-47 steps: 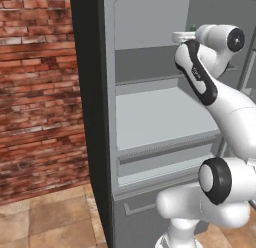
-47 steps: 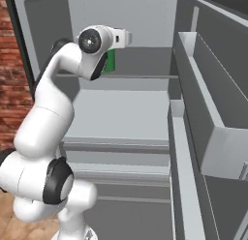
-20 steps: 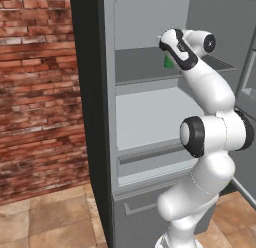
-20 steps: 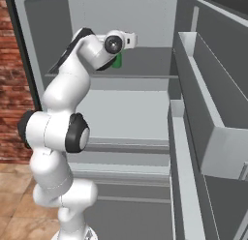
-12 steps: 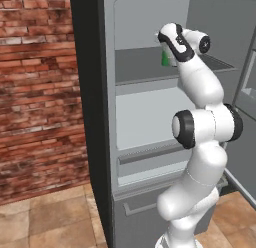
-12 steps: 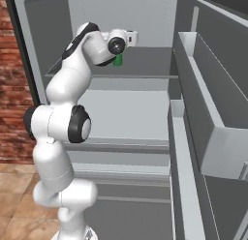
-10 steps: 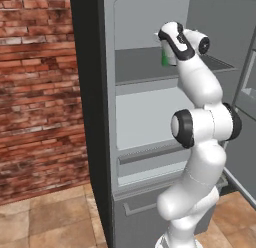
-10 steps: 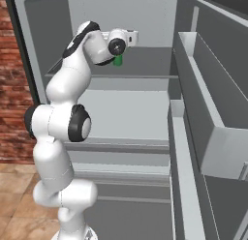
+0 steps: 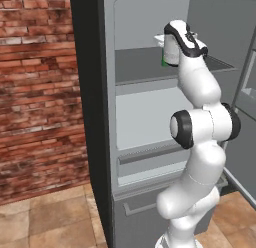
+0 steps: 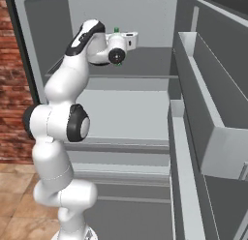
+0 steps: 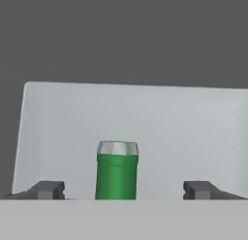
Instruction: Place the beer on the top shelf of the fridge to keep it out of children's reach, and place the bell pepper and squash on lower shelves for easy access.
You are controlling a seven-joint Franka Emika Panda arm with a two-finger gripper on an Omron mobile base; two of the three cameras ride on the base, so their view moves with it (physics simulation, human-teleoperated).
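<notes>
The beer (image 11: pixel 116 171), a green bottle with a silver cap, stands upright on the dark grey top shelf (image 9: pixel 135 67) of the fridge (image 9: pixel 90 92). My gripper (image 11: pixel 124 189) is open, with one fingertip far out on each side of the bottle's neck and neither touching it. In the left base view the white hand (image 9: pixel 167 42) hides most of the beer (image 9: pixel 163 62), leaving a green sliver. In the right base view the cap of the beer (image 10: pixel 116 29) peeks above the hand (image 10: pixel 127 40). The bell pepper and squash are out of view.
A pale lower shelf (image 9: pixel 145 117) lies under the top one, with a drawer (image 9: pixel 150 162) beneath it. The open door's deep bins (image 10: pixel 203 103) stand close on the right. A brick wall (image 9: pixel 35 92) flanks the fridge on the left.
The arm carried the beer deeper over the top shelf. The jaws have since spread wide and let go of the bottle, which stands by itself.
</notes>
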